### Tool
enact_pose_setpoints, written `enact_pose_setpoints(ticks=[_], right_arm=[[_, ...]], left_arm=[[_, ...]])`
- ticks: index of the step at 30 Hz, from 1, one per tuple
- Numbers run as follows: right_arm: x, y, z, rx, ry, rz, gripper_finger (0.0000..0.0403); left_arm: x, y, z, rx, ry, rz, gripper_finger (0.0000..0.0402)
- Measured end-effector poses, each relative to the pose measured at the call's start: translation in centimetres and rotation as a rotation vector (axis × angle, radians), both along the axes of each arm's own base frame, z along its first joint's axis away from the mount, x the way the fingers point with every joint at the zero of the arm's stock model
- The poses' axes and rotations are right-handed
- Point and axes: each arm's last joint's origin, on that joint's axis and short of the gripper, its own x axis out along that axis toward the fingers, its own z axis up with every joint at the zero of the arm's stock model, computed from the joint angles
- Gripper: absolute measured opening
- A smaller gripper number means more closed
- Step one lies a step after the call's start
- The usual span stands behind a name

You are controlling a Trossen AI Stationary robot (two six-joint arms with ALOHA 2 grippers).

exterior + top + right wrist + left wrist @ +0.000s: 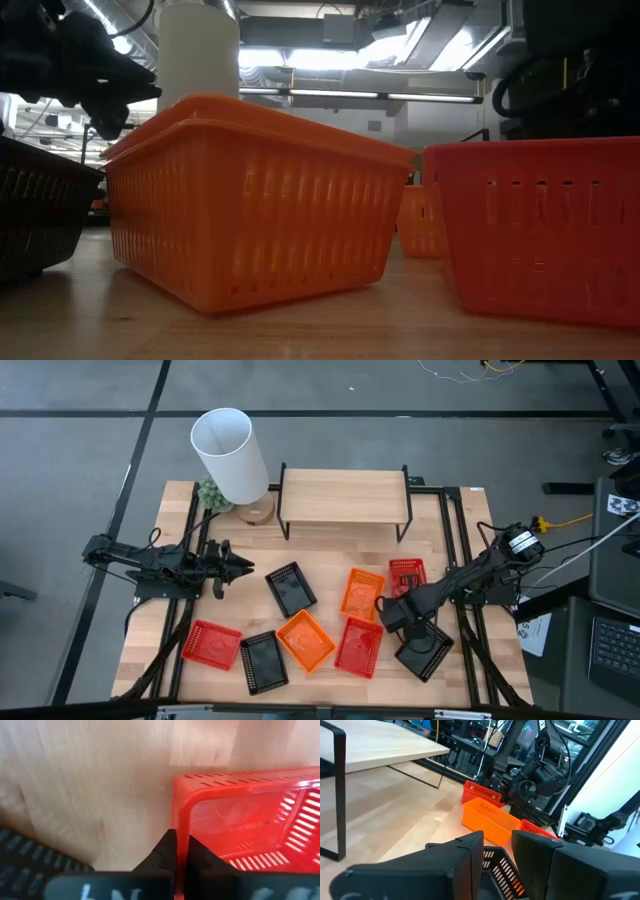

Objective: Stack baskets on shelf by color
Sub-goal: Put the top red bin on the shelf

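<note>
The shelf (345, 495) holds no baskets, so all stacking remains; right gripper (385, 611) jaws pinch a red basket (359, 646) rim; left gripper (238, 567) jaws, seemingly spread, hover empty.

8 baskets (305, 639) before bare shelf (344, 496)

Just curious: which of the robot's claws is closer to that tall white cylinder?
The left gripper is nearer, just in front of the white cylinder; the right gripper is far across the table, clamping a red basket.

We see even, bright light on the table (330, 550). Ceiling strip lights (420, 97) glare in the low view. The right wrist view is motion-blurred.
</note>
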Motion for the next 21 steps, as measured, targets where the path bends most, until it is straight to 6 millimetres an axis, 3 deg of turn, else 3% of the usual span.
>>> enact_pose_setpoints(ticks=[4, 11, 17, 21], right_arm=[[0.4, 0.1, 1.2, -0.038, -0.004, -0.014, 0.0002], [1.8, 0.9, 6.1, -0.062, -0.035, -0.077, 0.0001], [3.7, 2.2, 10.8, -0.08, -0.204, 0.137, 0.0001], [5.0, 1.7, 13.8, -0.321, -0.362, 0.27, 0.0001]], left_arm=[[0.0, 0.0, 0.0, -0.007, -0.001, -0.002, 0.0094], [0.0, 0.0, 0.0, -0.006, -0.001, -0.002, 0.0094], [0.0, 0.0, 0.0, -0.006, -0.001, -0.002, 0.0094], [0.0, 0.0, 0.0, -0.006, -0.001, -0.002, 0.0094]])
